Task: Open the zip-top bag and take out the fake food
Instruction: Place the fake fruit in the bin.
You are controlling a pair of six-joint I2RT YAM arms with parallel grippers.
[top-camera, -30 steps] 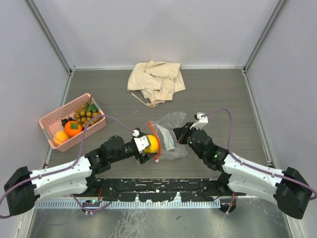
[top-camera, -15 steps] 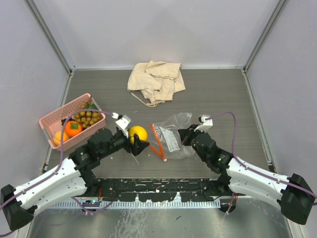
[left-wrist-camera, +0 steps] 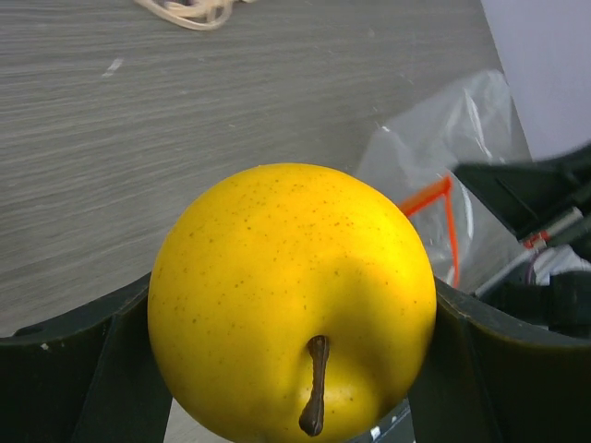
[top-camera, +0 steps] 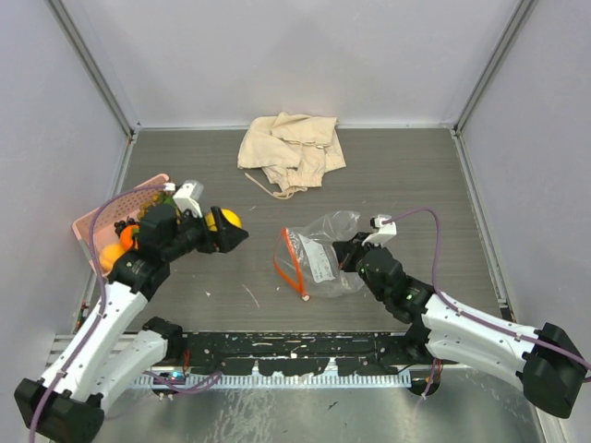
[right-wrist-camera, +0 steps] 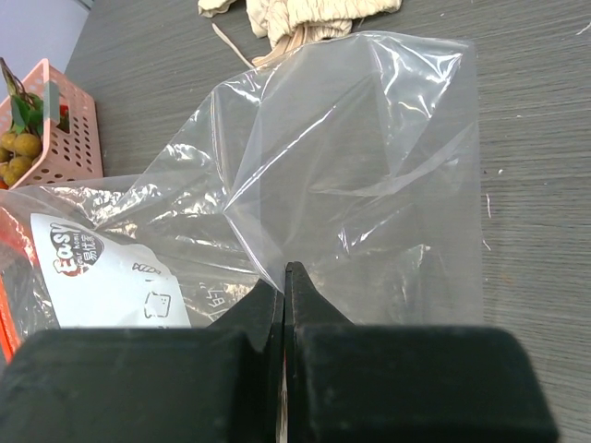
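The clear zip-top bag (top-camera: 319, 260) lies on the table with its orange-red zip strip (top-camera: 292, 264) open toward the left; it looks empty. My right gripper (top-camera: 345, 255) is shut on the bag's thin plastic (right-wrist-camera: 351, 185), pinching a fold at its right side. My left gripper (top-camera: 227, 232) is shut on a yellow round fruit (left-wrist-camera: 291, 300) with a brown stem, held above the table just right of the pink basket (top-camera: 92, 242). The basket holds a tan berry cluster (top-camera: 159, 196), an orange fruit (top-camera: 127, 236) and another orange fruit (top-camera: 112, 257).
A beige cloth (top-camera: 288, 148) lies crumpled at the back centre, its cord (left-wrist-camera: 189, 11) showing in the left wrist view. Grey walls close the table on three sides. A black rail (top-camera: 295, 355) runs along the near edge.
My left gripper has carried the yellow fruit out of the bag and left toward the pink basket. The bag has settled flatter; my right gripper has kept its hold.
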